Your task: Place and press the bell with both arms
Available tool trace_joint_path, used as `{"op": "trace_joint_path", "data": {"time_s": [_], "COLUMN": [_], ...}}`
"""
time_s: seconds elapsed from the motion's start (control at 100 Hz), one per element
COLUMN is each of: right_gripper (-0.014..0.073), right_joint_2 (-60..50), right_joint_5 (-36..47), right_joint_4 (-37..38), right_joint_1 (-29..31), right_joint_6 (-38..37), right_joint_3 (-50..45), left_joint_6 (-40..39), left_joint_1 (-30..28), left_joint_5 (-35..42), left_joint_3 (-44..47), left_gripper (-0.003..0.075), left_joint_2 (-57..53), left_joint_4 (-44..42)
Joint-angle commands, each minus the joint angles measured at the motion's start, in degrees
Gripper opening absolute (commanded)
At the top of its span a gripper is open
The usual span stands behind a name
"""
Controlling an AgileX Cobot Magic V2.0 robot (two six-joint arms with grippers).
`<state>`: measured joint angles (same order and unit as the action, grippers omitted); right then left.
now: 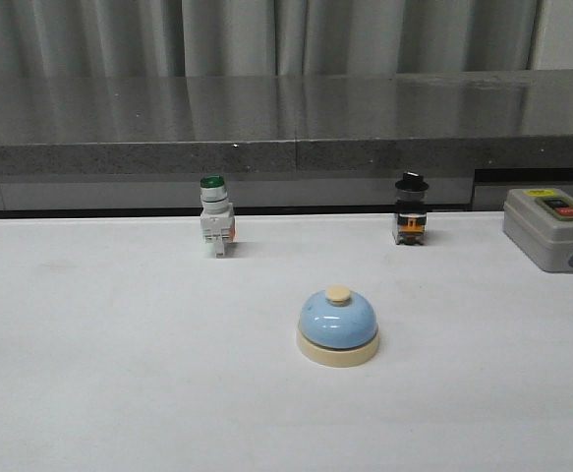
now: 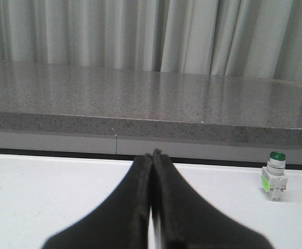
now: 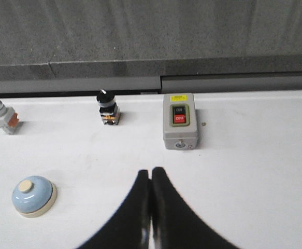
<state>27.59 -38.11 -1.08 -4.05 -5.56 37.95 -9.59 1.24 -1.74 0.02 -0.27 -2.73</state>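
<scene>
Light-blue, the bell (image 1: 337,327) sits upright on the white desk (image 1: 119,374), near the middle, nearer than the green-capped switch (image 1: 215,218) and black-capped switch (image 1: 410,210). Both the left gripper (image 2: 153,153) and right gripper (image 3: 151,171) have jaws pressed together, empty, well apart from the bell.

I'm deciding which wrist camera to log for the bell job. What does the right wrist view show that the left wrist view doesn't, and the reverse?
Only the right wrist view shows the blue bell, the black-capped switch and the grey box with OFF button, plus the right gripper with jaws shut. Only the left wrist view shows the curtain and the left gripper, jaws also shut. Both show the green-capped switch, the white table and the grey ledge behind it.
</scene>
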Motion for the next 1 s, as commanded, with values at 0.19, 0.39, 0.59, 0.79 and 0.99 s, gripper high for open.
{"op": "trace_joint_path", "data": {"time_s": [0.19,0.39,0.59,0.79,0.99], "right_gripper": [-0.0060,-0.0060,-0.0060,-0.0060,-0.0060], "right_joint_2": [13.97,21.40,31.34,42.83,54.34], "right_joint_5": [1.07,1.08,1.21,4.01,5.09], "right_joint_4": [-4.18,-4.60,-4.60,-4.60,-4.60], "right_joint_1": [0.45,-1.46,-8.15,-15.17,-20.32], "right_joint_6": [0.28,1.99,2.88,2.88,2.88], "right_joint_3": [8.09,8.62,12.29,17.11,23.20], "left_joint_6": [-0.40,-0.40,-0.40,-0.40,-0.40], "left_joint_1": [0.01,0.01,0.01,0.01,0.01], "left_joint_5": [5.09,5.09,5.09,5.09,5.09], "left_joint_3": [2.43,2.43,2.43,2.43,2.43], "left_gripper": [-0.0020,-0.0020,-0.0020,-0.0020,-0.0020], "left_joint_2": [-1.64,-1.64,-1.64,-1.64,-1.64], "left_joint_4": [0.47,0.47,0.47,0.47,0.47]}}
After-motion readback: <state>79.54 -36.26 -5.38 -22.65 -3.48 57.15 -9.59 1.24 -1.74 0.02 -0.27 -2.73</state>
